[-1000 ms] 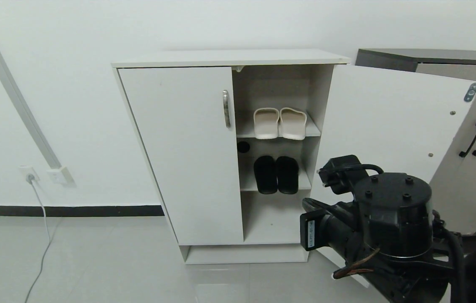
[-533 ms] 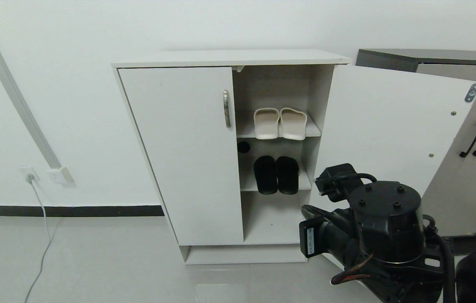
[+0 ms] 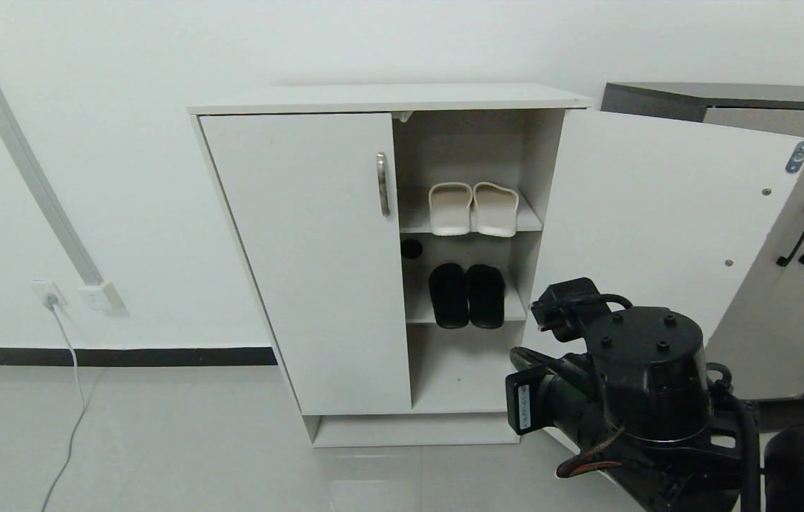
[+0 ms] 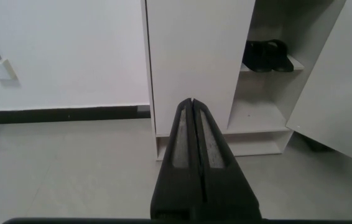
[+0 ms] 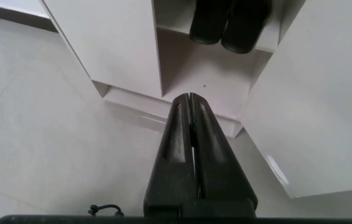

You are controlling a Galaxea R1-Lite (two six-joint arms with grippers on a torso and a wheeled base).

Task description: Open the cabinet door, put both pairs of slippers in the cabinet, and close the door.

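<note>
The white cabinet (image 3: 387, 99) stands against the wall with its left door (image 3: 309, 256) closed and its right door (image 3: 657, 213) swung wide open. A white pair of slippers (image 3: 473, 208) sits on the upper shelf. A black pair of slippers (image 3: 466, 295) sits on the shelf below, also seen as black slippers (image 4: 266, 56) and black slippers (image 5: 229, 18). My right arm (image 3: 629, 370) hangs low in front of the open door's inner face. The right gripper (image 5: 190, 99) is shut and empty, above the floor before the cabinet's bottom compartment. The left gripper (image 4: 191, 106) is shut and empty, farther back, facing the closed door.
A grey cupboard (image 3: 800, 235) with black handles stands right behind the open door. A wall socket (image 3: 50, 293) and cable hang at the left. Tiled floor (image 3: 160, 448) lies open in front of the cabinet.
My right arm has shifted slightly left and lower in front of the open door. The slippers and the door have not moved.
</note>
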